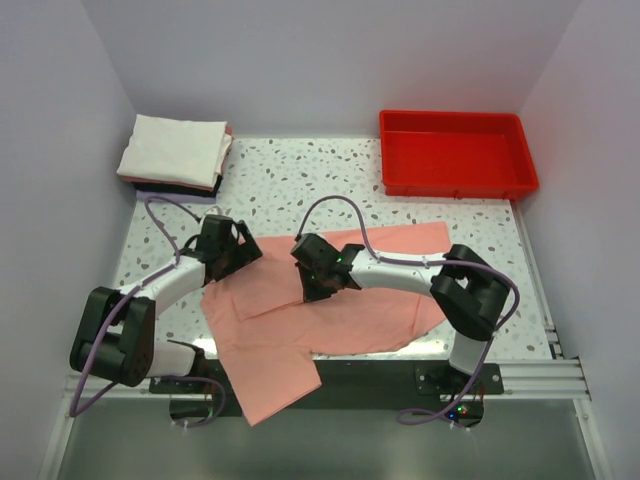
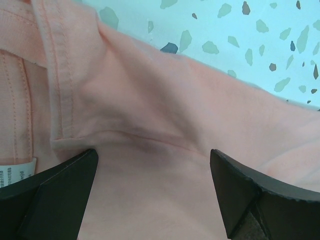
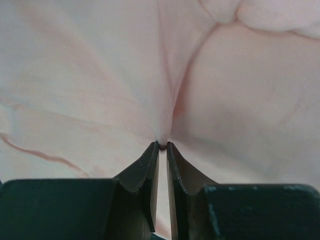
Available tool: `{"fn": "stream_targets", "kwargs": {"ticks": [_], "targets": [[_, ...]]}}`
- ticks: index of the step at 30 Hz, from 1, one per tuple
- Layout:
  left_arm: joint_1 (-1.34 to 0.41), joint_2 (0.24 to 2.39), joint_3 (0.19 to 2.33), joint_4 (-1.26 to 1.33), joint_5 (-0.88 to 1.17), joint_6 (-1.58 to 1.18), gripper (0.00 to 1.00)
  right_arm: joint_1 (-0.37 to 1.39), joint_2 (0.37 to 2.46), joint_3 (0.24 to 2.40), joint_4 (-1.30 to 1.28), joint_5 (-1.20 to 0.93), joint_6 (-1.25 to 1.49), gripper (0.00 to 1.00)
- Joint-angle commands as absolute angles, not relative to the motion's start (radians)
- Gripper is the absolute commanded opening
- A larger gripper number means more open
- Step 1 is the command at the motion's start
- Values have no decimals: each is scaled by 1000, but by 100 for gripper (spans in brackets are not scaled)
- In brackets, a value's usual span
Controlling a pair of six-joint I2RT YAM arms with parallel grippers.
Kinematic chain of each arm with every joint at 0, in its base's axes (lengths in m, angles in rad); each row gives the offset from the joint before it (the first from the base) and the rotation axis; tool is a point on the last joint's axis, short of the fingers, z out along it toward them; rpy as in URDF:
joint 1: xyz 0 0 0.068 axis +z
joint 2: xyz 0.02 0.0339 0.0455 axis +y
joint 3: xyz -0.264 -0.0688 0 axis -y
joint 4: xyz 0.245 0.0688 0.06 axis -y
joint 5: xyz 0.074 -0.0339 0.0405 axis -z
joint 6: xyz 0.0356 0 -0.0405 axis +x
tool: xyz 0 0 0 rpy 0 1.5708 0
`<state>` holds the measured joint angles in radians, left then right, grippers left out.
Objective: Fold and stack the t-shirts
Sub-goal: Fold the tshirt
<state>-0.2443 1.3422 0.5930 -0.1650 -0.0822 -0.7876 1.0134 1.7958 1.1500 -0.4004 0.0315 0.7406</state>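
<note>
A salmon-pink t-shirt (image 1: 340,310) lies crumpled and partly folded across the near half of the table, one part hanging over the front edge. My left gripper (image 1: 232,262) is open over its left part, near the collar; in the left wrist view the fingers (image 2: 65,192) straddle pink cloth (image 2: 150,115) beside a seam and a white label (image 2: 17,172). My right gripper (image 1: 318,288) is shut on a pinched fold of the pink shirt (image 3: 162,141) near its middle. A stack of folded shirts (image 1: 175,152), white on top with pink and black edges below, sits at the back left.
A red plastic tray (image 1: 455,153) stands at the back right. The speckled white tabletop (image 1: 300,180) shows between the stack and the tray. Grey walls close in the table on the left, back and right.
</note>
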Motion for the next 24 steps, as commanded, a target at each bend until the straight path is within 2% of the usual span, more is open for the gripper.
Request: {"fn": "stream_targets", "kwargs": {"ticks": [1, 3, 4, 6, 7, 8, 12, 16, 19, 24], "targets": [[-229, 1356, 591, -218, -127, -746, 100, 1012, 1786, 1180, -437, 2, 693, 17], [-229, 1351, 597, -222, -115, -741, 100, 1011, 1781, 1196, -459, 2, 681, 22], [-229, 1348, 603, -225, -112, -738, 100, 1012, 1770, 1204, -469, 18, 670, 33], [-230, 1335, 610, -241, -107, -733, 100, 1009, 1735, 1227, -518, 57, 657, 61], [-229, 1327, 617, -247, -107, -733, 100, 1005, 1721, 1235, -538, 105, 649, 72], [-229, 1322, 623, -268, -121, -744, 100, 1000, 1706, 1239, -569, 120, 644, 99], [-229, 1319, 647, -282, -124, -753, 100, 921, 1580, 1189, -569, 126, 629, 99], [-229, 1367, 679, -279, -126, -756, 100, 764, 1508, 1111, -555, 133, 563, 99], [-229, 1414, 706, -265, -126, -756, 100, 574, 1494, 1057, -513, 135, 484, 99], [-229, 1515, 756, -241, -112, -756, 100, 414, 1569, 1074, -477, 155, 405, 99]]}}
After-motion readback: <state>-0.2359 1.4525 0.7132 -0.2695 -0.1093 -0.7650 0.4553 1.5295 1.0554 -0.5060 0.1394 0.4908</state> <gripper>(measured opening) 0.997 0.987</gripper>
